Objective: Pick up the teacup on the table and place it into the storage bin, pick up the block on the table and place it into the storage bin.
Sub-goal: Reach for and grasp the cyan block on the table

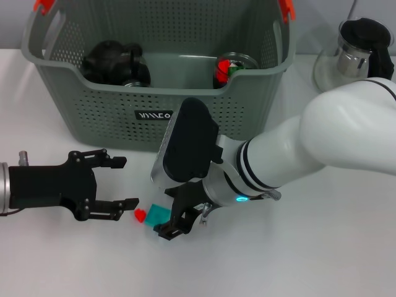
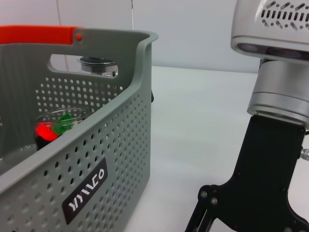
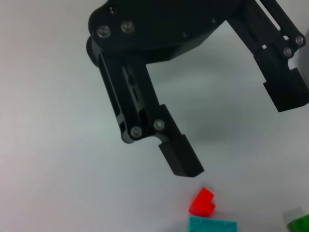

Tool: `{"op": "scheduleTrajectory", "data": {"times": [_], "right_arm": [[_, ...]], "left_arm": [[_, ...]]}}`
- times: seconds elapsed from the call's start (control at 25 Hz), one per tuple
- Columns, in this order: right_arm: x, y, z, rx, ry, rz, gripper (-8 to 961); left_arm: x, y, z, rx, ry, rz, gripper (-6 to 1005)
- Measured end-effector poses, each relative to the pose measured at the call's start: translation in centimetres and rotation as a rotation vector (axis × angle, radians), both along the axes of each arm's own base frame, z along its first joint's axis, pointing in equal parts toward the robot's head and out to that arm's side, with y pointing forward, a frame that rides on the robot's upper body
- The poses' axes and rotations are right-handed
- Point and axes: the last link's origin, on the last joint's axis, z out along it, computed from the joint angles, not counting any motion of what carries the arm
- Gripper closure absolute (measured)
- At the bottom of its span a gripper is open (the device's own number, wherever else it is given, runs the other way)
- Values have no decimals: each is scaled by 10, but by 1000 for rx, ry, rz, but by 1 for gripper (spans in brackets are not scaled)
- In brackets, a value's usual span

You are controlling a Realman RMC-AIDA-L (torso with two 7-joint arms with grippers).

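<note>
The storage bin (image 1: 93,117) stands at the back of the table. Inside it, near the right wall, is a clear glass teacup (image 1: 232,68) holding red and green pieces, also seen through the bin's wall (image 2: 58,126). On the table in front of the bin lie a teal block (image 1: 156,215) and a small red block (image 1: 140,215). My right gripper (image 1: 180,224) hangs open just right of the teal block, its fingers down at the table. My left gripper (image 1: 127,182) is open and empty, with its nearer fingertip (image 3: 186,164) just short of the red block (image 3: 202,200).
A black object (image 1: 114,62) lies in the bin's left half. A glass teapot with a black lid (image 1: 359,49) stands at the back right. A green piece (image 3: 299,223) shows beside the teal block (image 3: 212,225). The right forearm (image 1: 309,148) crosses the table's right side.
</note>
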Motion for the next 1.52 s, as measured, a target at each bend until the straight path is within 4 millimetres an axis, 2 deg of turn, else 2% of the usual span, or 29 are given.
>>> {"op": "scheduleTrajectory", "data": {"times": [0.16, 0.36, 1.36, 1.52], "right_arm": [[0, -1, -1, -1, -2, 3, 144], [0, -2, -2, -11, -4, 8, 366], [3, -2, -4, -27, -1, -3, 388], [3, -2, -4, -25, -2, -11, 450]], "left_arm": [[0, 0, 0, -1, -1, 0, 153], [0, 0, 0, 0, -2, 0, 153], [-1, -1, -2, -1, -7, 1, 152], [-1, -1, -2, 0, -7, 1, 152]]}}
